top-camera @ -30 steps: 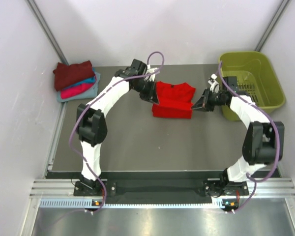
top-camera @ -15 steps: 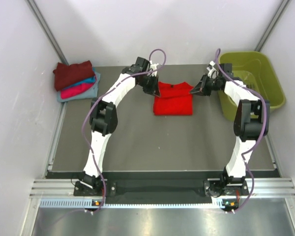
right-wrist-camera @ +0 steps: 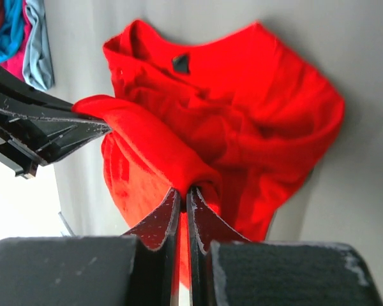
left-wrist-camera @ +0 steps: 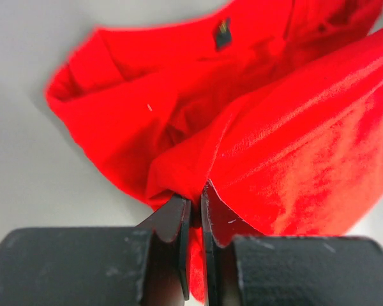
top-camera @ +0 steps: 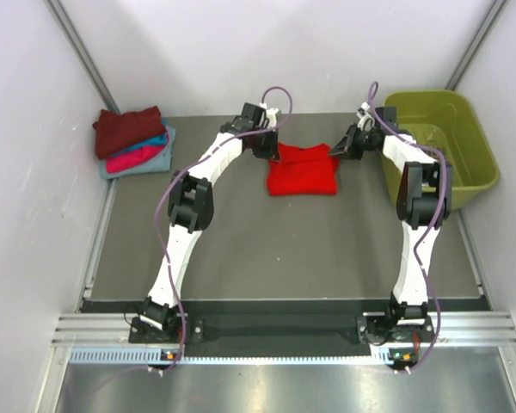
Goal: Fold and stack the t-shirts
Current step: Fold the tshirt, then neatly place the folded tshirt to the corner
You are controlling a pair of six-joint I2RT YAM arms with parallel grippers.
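Left fingers [left-wrist-camera: 172,222] and right fingers [right-wrist-camera: 158,222], pinching the red shirt [top-camera: 303,170], now hold its edge farther back, folding it in half.

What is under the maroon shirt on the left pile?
Edges of a magenta-pink shirt, a teal shirt and a pale blue shirt show. The maroon shirt covers the rest.

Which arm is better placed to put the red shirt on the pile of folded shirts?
Probably the left. The left tool pinches the red shirt, and the pile lies on its side of the table. The right tool grips it too, but sits by the basket, farther off.
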